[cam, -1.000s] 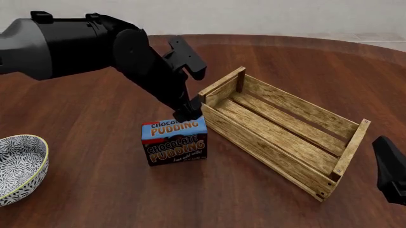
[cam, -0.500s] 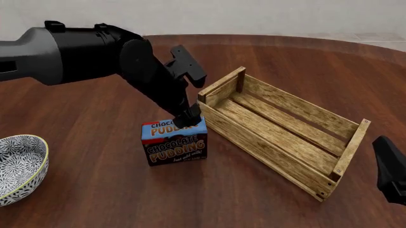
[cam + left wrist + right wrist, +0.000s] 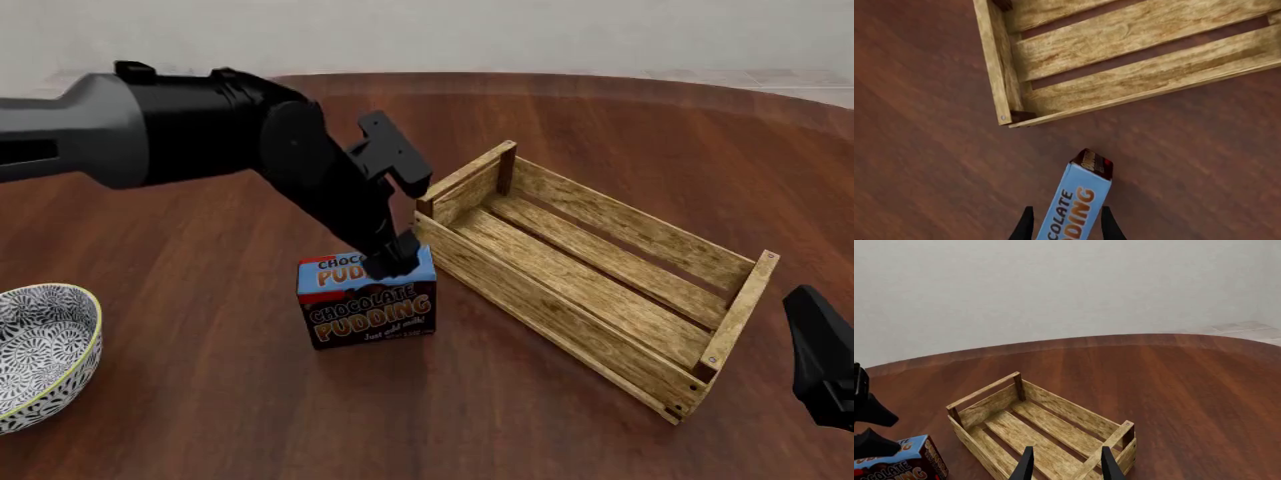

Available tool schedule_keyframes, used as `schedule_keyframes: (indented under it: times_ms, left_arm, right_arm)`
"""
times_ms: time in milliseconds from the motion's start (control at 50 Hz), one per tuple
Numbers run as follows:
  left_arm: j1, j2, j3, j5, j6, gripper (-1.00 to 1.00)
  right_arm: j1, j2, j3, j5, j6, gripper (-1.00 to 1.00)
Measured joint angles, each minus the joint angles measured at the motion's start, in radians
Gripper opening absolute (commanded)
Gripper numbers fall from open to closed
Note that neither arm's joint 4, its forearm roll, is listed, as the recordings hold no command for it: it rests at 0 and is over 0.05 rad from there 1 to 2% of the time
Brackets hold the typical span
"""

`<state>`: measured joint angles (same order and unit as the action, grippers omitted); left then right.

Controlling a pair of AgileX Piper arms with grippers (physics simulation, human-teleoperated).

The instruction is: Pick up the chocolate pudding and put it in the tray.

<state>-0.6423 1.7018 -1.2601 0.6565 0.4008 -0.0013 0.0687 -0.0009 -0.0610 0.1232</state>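
The small rectangular chocolate pudding box (image 3: 368, 300), blue on top with a red band and a dark brown front carrying orange lettering, stands upright on the dark reddish wooden table (image 3: 200, 400), just beside the near-left corner of the long light-wood slatted tray (image 3: 587, 275) and outside it. The tray, a low-sided crate with darker corner posts, shows only its bare floor slats inside, with the table visible through the gaps. The black left gripper (image 3: 390, 258) is down over the top of the box; in the left wrist view its two fingertips (image 3: 1025, 226) sit spread on either side of the narrow blue top (image 3: 1074, 202), straddling it, and whether they actually press the sides cannot be told. A round blue-and-white patterned bowl (image 3: 40, 350) sits at the table's left edge, well apart from the box, and nothing shows in the visible part of its hollow. The black right gripper (image 3: 1066, 465) hangs off at the tray's far right end, fingers spread with nothing between them, looking across the crate.
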Motion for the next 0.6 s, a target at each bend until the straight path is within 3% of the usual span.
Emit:
schedule_keyframes:
  times_ms: [600]
  left_arm:
    - [-0.001, 0.036, 0.038, -0.026, -0.004, 1.0]
  right_arm:
    - [-0.005, -0.005, 0.0, 0.005, 0.001, 1.0]
